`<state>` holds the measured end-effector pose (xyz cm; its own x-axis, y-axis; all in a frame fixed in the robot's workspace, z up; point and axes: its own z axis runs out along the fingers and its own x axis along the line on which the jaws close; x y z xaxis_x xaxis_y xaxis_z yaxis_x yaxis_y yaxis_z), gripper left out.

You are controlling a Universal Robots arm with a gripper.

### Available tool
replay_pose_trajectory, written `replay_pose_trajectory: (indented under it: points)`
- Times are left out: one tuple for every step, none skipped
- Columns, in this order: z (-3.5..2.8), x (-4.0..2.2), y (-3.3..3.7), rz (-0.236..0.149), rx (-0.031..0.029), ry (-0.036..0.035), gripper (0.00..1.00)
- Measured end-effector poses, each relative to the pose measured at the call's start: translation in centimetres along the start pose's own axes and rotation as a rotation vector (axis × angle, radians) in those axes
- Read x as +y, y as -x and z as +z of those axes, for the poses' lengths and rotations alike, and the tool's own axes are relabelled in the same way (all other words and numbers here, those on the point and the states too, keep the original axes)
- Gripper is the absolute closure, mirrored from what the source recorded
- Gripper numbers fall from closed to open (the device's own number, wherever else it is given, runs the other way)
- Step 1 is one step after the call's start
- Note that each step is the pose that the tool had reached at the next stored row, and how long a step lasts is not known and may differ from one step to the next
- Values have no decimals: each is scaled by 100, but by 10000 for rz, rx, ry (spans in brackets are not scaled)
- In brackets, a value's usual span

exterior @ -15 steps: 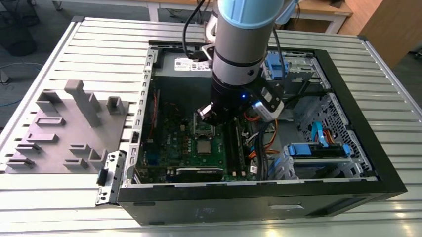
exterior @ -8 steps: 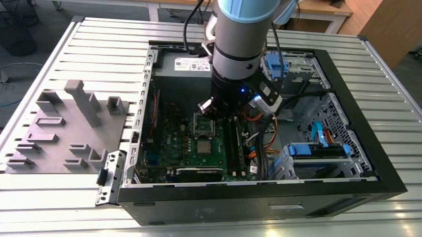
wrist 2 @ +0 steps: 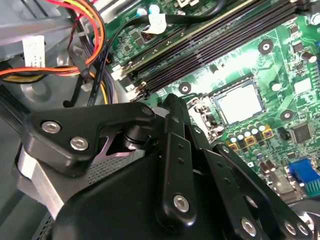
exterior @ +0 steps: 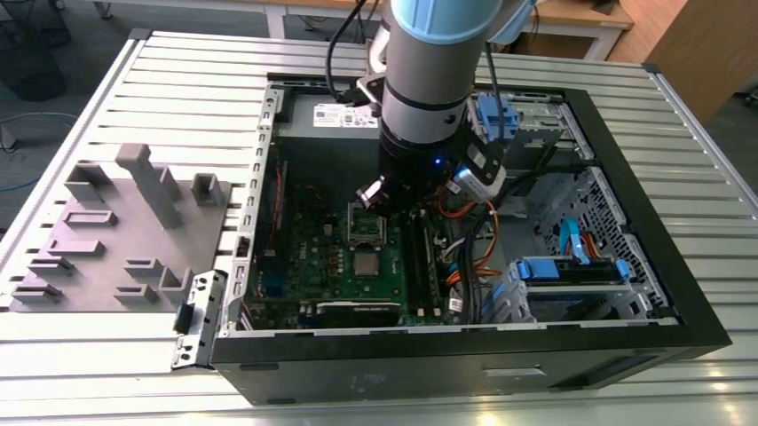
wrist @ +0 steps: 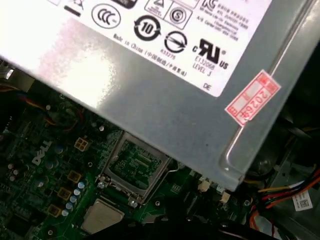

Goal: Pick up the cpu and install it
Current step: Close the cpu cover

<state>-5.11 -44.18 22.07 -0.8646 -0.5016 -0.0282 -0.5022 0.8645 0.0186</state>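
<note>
The cpu is a small silver square lying flat in its socket on the green motherboard inside the open computer case. It shows in both wrist views. Just beyond it the silver socket frame stands flipped open. My gripper hangs inside the case on the arm, just above the open frame and a little short of the cpu. Its black linkage fills the foreground of the second wrist view. It touches neither the cpu nor the frame.
The grey power supply lies close behind the socket. Black memory slots and orange and yellow cables run beside the gripper. Blue drive bays sit on the exterior view's right. Grey plastic blocks stand on the slatted table outside the case.
</note>
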Motion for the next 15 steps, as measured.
replay_pose_trajectory:
  points:
    - [2, 10, 7, -21, -3, 6, 89]
    - [4, 26, 16, -33, -7, 12, 89]
    - [6, 43, 26, -44, -9, 17, 89]
    - [7, 59, 35, -54, -12, 23, 89]
    - [10, 70, 41, -65, -16, 31, 89]
    - [13, 79, 46, -78, -20, 38, 89]
    - [18, 86, 51, -90, -24, 45, 89]
    - [28, 92, 54, -101, -26, 48, 89]
    - [43, 99, 57, -116, -26, 49, 89]
    - [58, 105, 58, -135, -24, 49, 89]
    - [74, 112, 59, -153, -24, 49, 89]
    - [85, 118, 60, -168, -23, 49, 89]
    - [91, 122, 62, -178, -22, 49, 89]
    - [92, 122, 62, -179, -22, 48, 89]
    - [92, 122, 62, -179, -22, 49, 89]
